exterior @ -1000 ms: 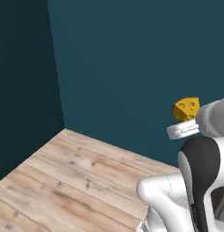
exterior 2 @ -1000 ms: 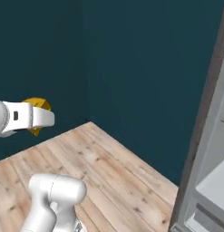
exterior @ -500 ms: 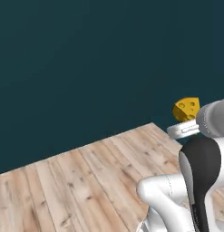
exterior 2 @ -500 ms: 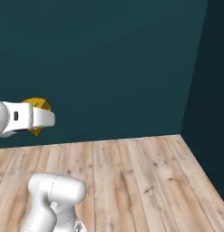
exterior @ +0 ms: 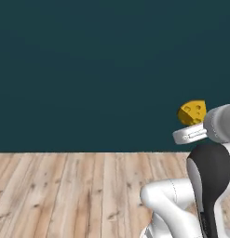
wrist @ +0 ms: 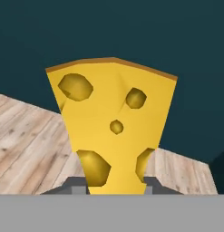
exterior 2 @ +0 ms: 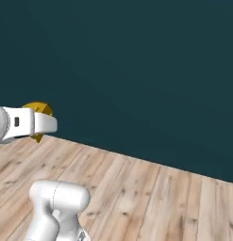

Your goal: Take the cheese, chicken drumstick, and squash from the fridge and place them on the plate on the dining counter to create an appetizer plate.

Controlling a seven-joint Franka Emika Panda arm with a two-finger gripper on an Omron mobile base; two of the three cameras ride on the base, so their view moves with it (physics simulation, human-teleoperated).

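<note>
Yellow and full of holes, the cheese [wrist: 111,127] sits right there between the gripper [wrist: 114,183] fingers, and that is the whole story of the grip: the jaws are drawn in close, pinching the narrow end of the wedge from both sides, with a dark fingertip [wrist: 76,183] pressed against one flank and its partner against the other. From the hand camera the wedge rises straight up out of the gripper, broad rind end farthest from the fingers, point down in the pinch. Over on the left base view the cheese [exterior: 192,112] pokes out just beyond the gripper [exterior: 188,126], carried high in the air, well above the wooden floor [exterior: 65,190] and clear of it. On the right base view the white hand covers most of it, but a sliver of cheese [exterior 2: 38,108] peeks out from behind the gripper [exterior 2: 38,123], top and bottom. Past the gripper stands a plain dark teal wall [exterior 2: 137,70], and below it the pale plank floor runs up to meet that wall. The cheese touches nothing but the two fingers; it hangs in open air ahead of the arm, wall behind, boards underneath.
</note>
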